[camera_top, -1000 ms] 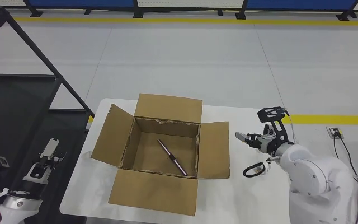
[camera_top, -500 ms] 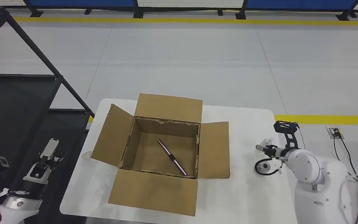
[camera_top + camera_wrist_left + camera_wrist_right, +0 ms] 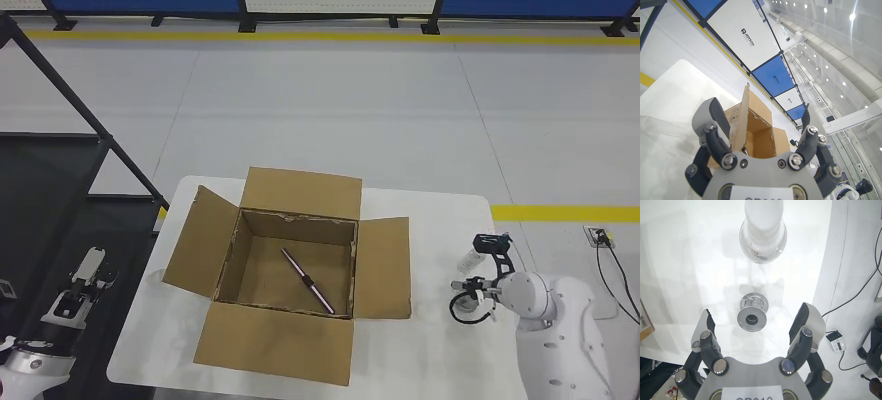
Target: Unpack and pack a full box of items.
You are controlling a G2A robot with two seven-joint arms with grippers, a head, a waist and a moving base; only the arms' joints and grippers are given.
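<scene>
Steel fitting (image 3: 752, 313) under released right claw (image 3: 755, 310), near bench's (image 3: 677, 256) right edge. Unpacking likely underway; next, reach into box (image 3: 296, 270), close squarely on rod (image 3: 306, 281).

The overhead top camera shares the box (image 3: 300, 190) with the low, upward-tilted left wrist camera (the right one faces the table (image 3: 677, 266) closely).

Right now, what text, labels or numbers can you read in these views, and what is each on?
Wall panels: a brand mark, left unquoted.
Cardboard box: handling symbols, print too small to read.
Box barcode: digits too small.
Left gripper label: cut off at the edge.
Right gripper label: cut off too.
Clear container label: blurred.
</scene>
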